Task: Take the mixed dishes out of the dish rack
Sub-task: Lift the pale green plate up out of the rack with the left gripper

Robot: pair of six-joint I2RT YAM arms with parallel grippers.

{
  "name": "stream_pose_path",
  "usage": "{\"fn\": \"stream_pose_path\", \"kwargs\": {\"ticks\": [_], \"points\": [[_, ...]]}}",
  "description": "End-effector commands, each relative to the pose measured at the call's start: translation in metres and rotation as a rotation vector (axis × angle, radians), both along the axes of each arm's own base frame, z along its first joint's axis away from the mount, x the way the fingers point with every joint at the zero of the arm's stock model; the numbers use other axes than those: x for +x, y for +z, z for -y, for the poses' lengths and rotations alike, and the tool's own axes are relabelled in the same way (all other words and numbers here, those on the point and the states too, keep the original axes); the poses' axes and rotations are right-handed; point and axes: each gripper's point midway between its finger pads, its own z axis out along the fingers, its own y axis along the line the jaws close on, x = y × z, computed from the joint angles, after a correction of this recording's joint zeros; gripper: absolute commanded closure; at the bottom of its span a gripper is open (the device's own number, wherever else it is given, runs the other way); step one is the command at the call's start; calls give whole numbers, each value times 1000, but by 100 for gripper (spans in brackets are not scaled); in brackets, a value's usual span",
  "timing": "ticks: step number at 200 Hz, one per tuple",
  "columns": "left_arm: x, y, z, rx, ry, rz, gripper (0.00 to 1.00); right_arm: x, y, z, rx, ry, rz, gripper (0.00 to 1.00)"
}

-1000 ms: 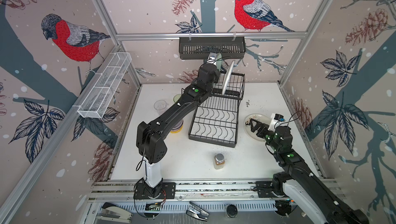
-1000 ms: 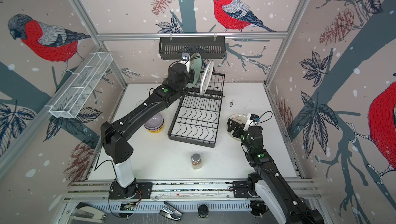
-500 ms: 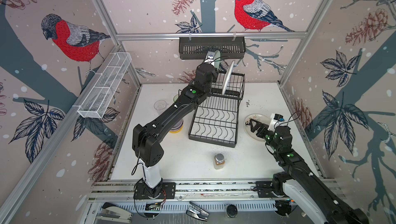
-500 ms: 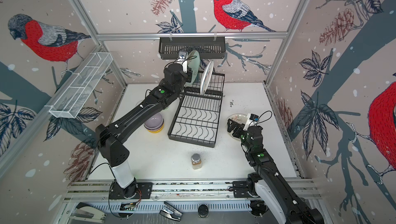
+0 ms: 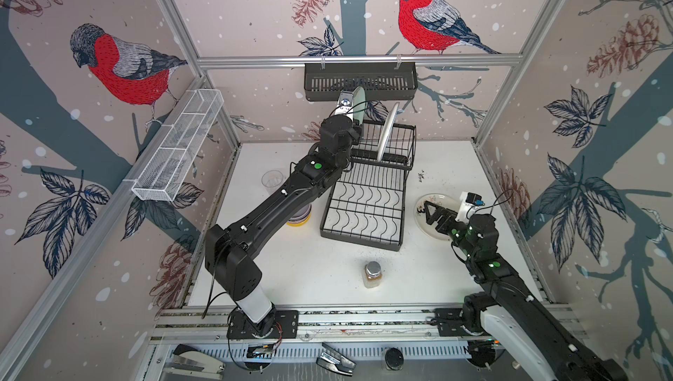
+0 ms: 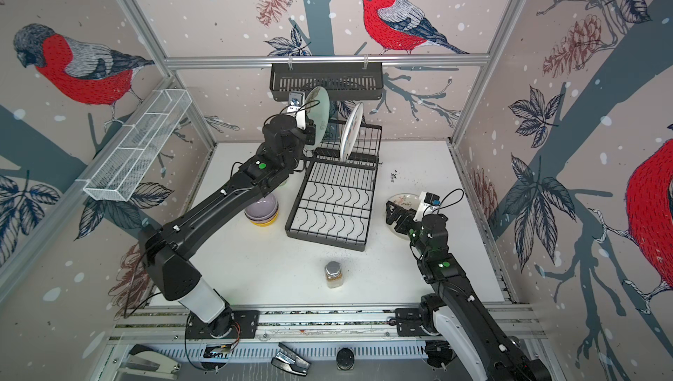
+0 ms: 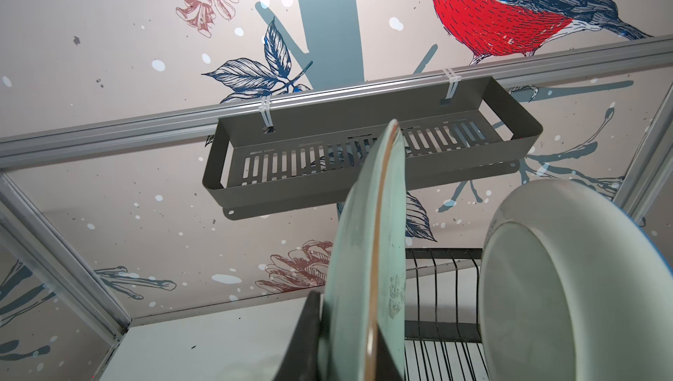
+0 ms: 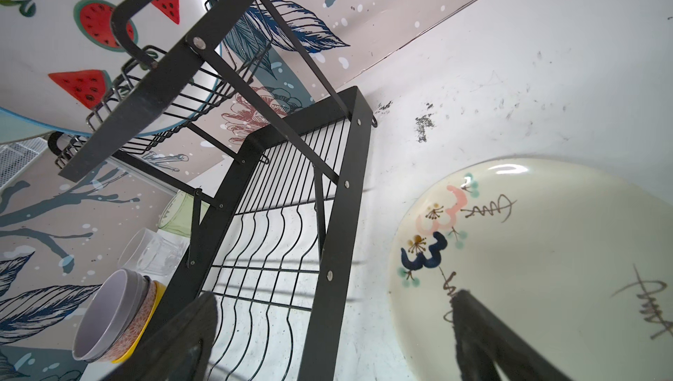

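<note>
We see the left gripper (image 7: pixel 349 342) pinching the lower rim of the pale green plate (image 7: pixel 368 237), which it holds on edge at the left end of the dish rack's (image 5: pixel 364 211) raised tier, upper centre in both top views. The watermelon plate (image 6: pixel 351 131) stands in that tier just beside it. The right gripper (image 5: pixel 426 211) hangs spread wide over the white plate (image 8: pixel 546 251) at centre right. We cannot read the plate's brown brush script, nor the tiny stamp on the pale green plate.
</note>
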Motion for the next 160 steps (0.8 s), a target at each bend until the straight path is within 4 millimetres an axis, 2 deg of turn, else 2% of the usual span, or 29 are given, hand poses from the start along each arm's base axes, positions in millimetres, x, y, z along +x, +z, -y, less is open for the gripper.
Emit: {"fn": "stream_pose_path", "kwargs": {"ticks": [1, 66, 137, 160], "points": [[-13, 43, -11, -158, 8, 136, 100, 1, 9, -2, 2, 16, 23, 0], [-30, 38, -23, -215, -3, 113, 100, -4, 15, -5, 5, 36, 17, 0], [-68, 27, -61, -290, 29, 87, 100, -12, 23, -13, 28, 92, 30, 1], [-81, 15, -73, -310, 36, 50, 100, -14, 24, -17, 33, 116, 32, 0]]}}
